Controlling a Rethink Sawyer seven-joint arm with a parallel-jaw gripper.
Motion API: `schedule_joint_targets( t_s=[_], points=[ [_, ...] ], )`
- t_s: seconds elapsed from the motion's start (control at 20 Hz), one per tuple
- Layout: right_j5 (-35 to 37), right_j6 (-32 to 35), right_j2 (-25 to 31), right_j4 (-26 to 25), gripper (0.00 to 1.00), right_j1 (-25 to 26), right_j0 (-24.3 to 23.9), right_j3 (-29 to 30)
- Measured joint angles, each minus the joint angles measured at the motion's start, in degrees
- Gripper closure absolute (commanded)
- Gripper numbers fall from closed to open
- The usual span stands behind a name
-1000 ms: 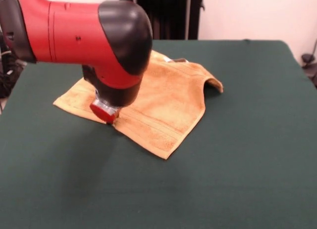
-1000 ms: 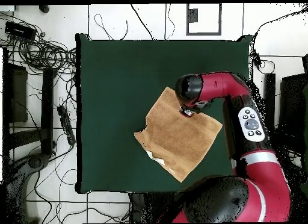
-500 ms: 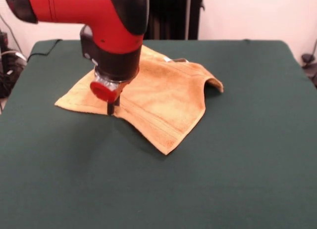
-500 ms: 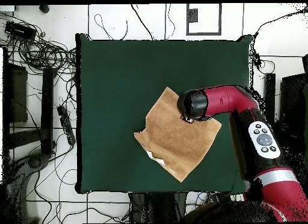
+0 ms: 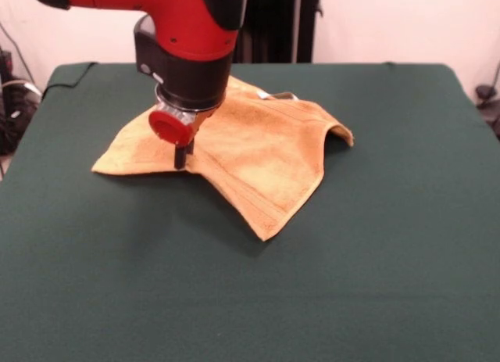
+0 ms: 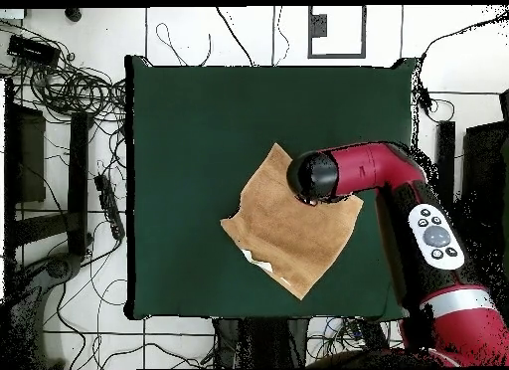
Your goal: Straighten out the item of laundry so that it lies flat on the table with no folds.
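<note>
Gripper (image 5: 180,157) is pinching the towel (image 5: 258,155) near its edge, lifting that part off the counter (image 5: 375,245). Towel's far corner is sitting humped up.

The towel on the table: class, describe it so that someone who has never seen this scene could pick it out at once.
Start from the large dark green table. Near its middle, under the red and black arm, lies the towel, a small orange-tan square with woven border bands. It is the only cloth item on the green surface, and the claw meets it at one rumpled edge.
</note>
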Motion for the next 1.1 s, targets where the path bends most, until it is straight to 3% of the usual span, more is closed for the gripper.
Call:
schedule_joint_targets(
  t_s=[1.1],
  points=[
    [-1.83,-0.21,3.97,-0.21,1.00,4.24,2.90,-0.53]
  ],
)
